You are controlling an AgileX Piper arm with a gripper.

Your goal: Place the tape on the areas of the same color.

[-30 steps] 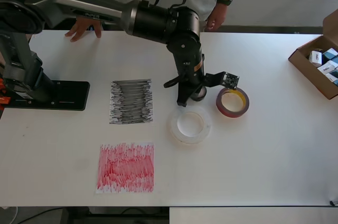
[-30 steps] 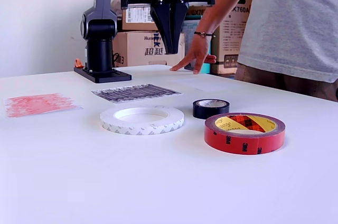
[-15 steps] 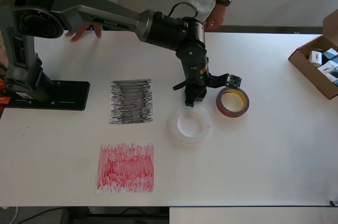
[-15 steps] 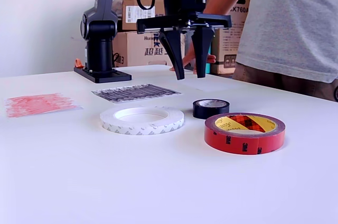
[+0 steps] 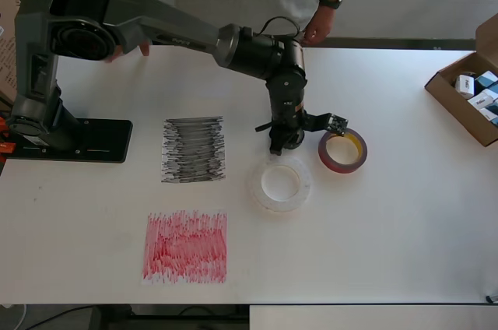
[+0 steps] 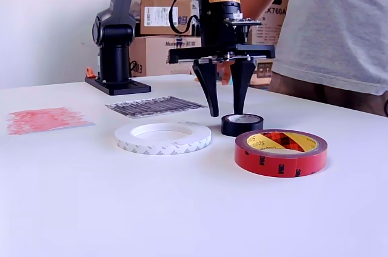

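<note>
Exterior view: on the white desk [image 6: 91, 208], the red tape roll [image 6: 280, 152] lies nearest, with the wide white tape roll [image 6: 162, 137] to its left and the small black tape roll [image 6: 242, 124] just behind, none yet on a matching sheet. The gripper [image 6: 224, 111] hangs spread wide, empty, one finger just left of the black roll and the other over it, so picking that roll appears to be the step in hand. Next it likely must settle lower, close, then carry to the black-scribbled sheet [image 6: 156, 106] behind; the red-scribbled sheet [image 6: 45, 119] lies far left.
</note>
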